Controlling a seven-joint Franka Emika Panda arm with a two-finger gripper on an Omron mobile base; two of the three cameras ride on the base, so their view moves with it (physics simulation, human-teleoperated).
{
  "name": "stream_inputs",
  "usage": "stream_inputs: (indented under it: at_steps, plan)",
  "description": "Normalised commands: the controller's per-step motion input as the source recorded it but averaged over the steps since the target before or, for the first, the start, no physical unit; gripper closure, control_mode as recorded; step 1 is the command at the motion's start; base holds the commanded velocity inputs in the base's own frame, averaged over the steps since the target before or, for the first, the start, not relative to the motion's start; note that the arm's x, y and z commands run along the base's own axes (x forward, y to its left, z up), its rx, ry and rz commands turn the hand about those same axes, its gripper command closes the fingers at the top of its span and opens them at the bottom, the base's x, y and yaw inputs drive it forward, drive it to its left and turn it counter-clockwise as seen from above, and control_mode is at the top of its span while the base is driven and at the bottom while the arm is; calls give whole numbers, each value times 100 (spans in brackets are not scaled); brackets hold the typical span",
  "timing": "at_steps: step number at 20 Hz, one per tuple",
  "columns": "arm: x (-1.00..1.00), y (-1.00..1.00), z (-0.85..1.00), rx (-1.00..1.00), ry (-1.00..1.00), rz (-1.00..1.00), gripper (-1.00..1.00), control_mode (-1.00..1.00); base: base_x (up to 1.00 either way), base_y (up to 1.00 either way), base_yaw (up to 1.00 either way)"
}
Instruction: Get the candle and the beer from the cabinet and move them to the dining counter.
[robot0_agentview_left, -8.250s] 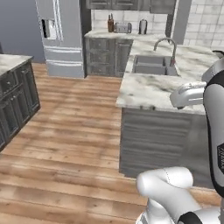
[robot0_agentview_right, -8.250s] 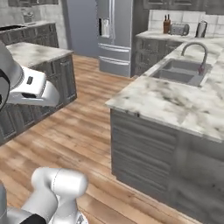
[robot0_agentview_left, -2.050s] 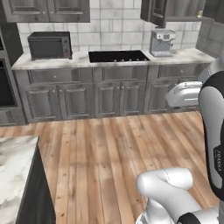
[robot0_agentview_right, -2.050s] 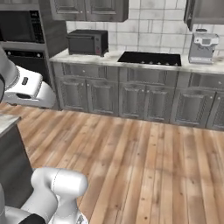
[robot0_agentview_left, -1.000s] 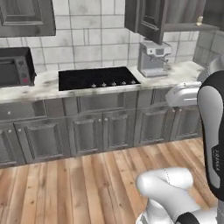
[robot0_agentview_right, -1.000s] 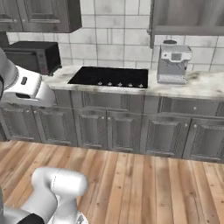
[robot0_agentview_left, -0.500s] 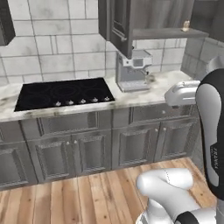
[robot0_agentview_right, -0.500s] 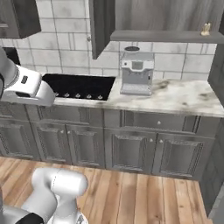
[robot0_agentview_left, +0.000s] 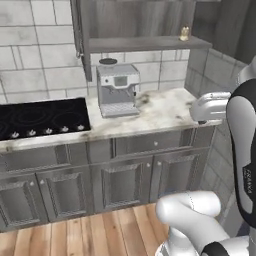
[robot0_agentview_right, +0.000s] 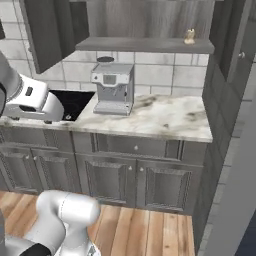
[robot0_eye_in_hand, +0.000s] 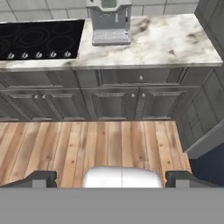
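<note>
Candle: (robot0_agentview_left: 184, 33) upper right of the left base frame, standing on the open cabinet (robot0_agentview_left: 145, 44) shelf near its right end; also top right in the right base frame (robot0_agentview_right: 189, 36).
Beer: I can't spot it on the shelf from here.
Handling: the candle looks tiny, light and lumpy; wax is soft, so it probably wants a gentle pinch across its middle, low enough not to tip it.
Gripper: (robot0_eye_in_hand: 111, 178) bottom of the hand frame, jaws spread wide, nothing between them, touching nothing.
Below: coffee machine (robot0_agentview_left: 118, 89) on the marble worktop (robot0_agentview_left: 165, 112), under the shelf.
</note>
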Motion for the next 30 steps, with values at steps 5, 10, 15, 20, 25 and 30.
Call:
stream_inputs:
  at_steps: [5,10,15,20,25,30]
  plan:
    - [0,0,0,0,0,0,-100,100,49,-54,0]
    - [0,0,0,0,0,0,-100,100,67,-18,3]
    - [0,0,0,0,0,0,-100,100,76,-12,7]
    - [0,0,0,0,0,0,-100,100,58,-24,3]
    - [0,0,0,0,0,0,-100,100,49,-43,8]
    - [0,0,0,0,0,0,-100,100,29,-55,3]
